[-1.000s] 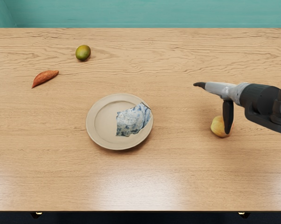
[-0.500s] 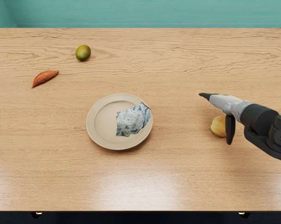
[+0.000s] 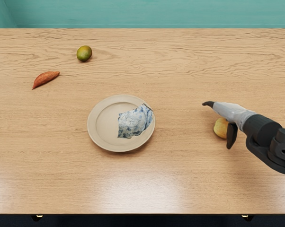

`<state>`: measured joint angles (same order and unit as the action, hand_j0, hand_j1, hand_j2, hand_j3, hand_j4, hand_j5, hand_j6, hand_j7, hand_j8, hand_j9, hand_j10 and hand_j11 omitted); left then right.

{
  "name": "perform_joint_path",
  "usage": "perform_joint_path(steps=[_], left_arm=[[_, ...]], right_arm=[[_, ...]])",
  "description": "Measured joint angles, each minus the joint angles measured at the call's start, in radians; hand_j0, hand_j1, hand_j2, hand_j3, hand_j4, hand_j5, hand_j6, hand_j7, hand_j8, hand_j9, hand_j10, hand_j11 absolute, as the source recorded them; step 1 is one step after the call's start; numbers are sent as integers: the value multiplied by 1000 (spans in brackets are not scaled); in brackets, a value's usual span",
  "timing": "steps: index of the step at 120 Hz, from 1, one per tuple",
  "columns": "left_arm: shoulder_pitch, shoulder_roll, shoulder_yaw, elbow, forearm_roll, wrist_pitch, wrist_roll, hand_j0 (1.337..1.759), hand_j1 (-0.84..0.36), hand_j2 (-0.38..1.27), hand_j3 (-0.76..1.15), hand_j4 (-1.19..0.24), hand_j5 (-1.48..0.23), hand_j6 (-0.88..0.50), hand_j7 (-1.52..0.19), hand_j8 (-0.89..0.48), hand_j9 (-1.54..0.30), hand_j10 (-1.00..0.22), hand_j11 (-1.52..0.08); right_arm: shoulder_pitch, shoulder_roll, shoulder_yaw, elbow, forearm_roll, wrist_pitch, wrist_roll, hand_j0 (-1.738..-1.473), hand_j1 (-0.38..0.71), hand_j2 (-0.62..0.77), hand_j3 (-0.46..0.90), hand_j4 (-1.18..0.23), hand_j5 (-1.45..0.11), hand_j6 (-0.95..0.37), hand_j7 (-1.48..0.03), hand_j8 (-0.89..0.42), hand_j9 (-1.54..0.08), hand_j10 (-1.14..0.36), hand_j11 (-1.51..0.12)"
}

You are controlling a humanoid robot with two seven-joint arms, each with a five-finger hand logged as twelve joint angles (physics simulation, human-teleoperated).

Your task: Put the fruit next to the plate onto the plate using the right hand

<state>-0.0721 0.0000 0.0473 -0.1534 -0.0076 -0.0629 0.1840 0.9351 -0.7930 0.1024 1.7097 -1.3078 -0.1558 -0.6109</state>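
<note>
Wood counter (image 3: 180,56) across whole view. Dark right arm (image 3: 270,142) in from right edge, low over counter. Beige plate (image 3: 101,124) near centre, blue-white patterned piece (image 3: 133,121) on its right half. Spread right hand (image 3: 231,115), gripping nothing: one finger straight toward plate, thumb (image 3: 231,136) down just in front of yellow fruit (image 3: 220,127). Yellow fruit on counter right of plate, well apart, not on it. Orange-red root (image 3: 45,79) far left, green-yellow fruit (image 3: 84,53) behind it.

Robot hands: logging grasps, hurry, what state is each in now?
Right robot hand: open, at the fruit, holding nothing.
Left robot hand: not in view.
</note>
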Motion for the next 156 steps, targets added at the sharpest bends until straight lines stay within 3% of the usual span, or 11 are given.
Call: perform_joint_path(steps=[45,115,129,156], left_arm=[[0,0,0,0,0,0,0,1658,339,2,0,-9,-11,-9,-11,-9,-11,-9,-11],[0,0,0,0,0,0,0,1658,339,2,0,-9,-11,-9,-11,-9,-11,-9,-11],[0,0,0,0,0,0,0,1658,339,2,0,-9,-11,-9,-11,-9,-11,-9,-11],[0,0,0,0,0,0,0,1658,339,2,0,-9,-11,-9,-11,-9,-11,-9,-11]], right_arm=[[-38,1,0,-1,-32,-40,0,-1658,-148,-30,0,-175,-222,-178,-221,-176,-221,-174,-221],[-64,0,2,-1,-35,-71,0,-1658,91,-69,0,-374,-481,-376,-480,-375,-480,-373,-480],[-65,-3,6,-1,-35,-71,0,-1658,131,-51,0,-416,-539,-419,-536,-418,-539,-415,-539],[-68,-5,8,-3,-36,-71,0,-1657,182,60,0,-513,-659,-514,-659,-377,-660,-426,-666]])
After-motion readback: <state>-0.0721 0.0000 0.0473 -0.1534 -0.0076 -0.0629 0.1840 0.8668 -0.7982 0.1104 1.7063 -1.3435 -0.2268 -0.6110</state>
